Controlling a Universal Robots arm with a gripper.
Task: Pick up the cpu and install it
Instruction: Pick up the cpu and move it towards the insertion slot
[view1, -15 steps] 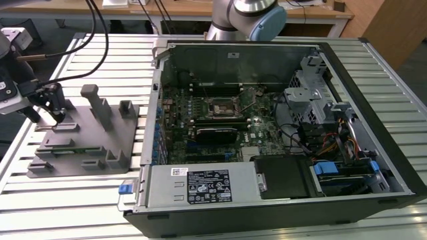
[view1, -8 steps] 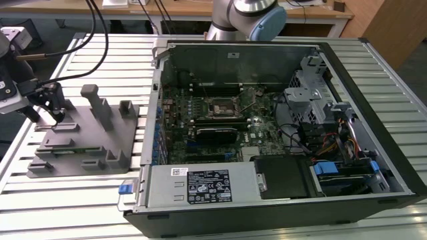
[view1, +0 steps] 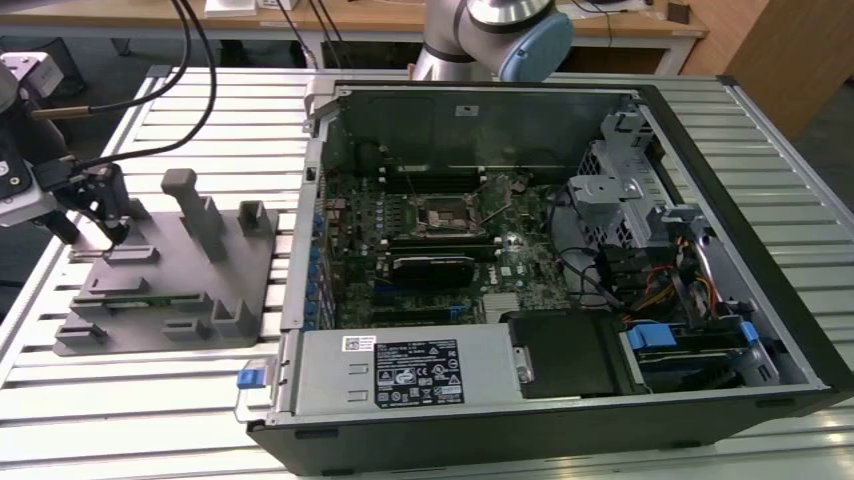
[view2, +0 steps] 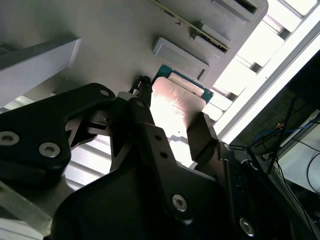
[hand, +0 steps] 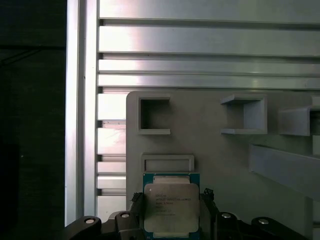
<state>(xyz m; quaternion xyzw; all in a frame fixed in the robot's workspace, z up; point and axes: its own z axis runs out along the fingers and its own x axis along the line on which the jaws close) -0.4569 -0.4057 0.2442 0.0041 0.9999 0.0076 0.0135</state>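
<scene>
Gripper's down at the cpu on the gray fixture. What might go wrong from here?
1. The gripper sits closely around the cpu, and a raised gray ledge lies right beside the chip. An off-centre grasp might tilt it or scrape it against that ledge.
2. The socket lies deep inside the open case, past its wall and near loose cables. The carried chip may clip something on the way in.

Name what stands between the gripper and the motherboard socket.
In the exterior view, the gray fixture's upright posts and the case's wall stand between gripper and socket.
</scene>
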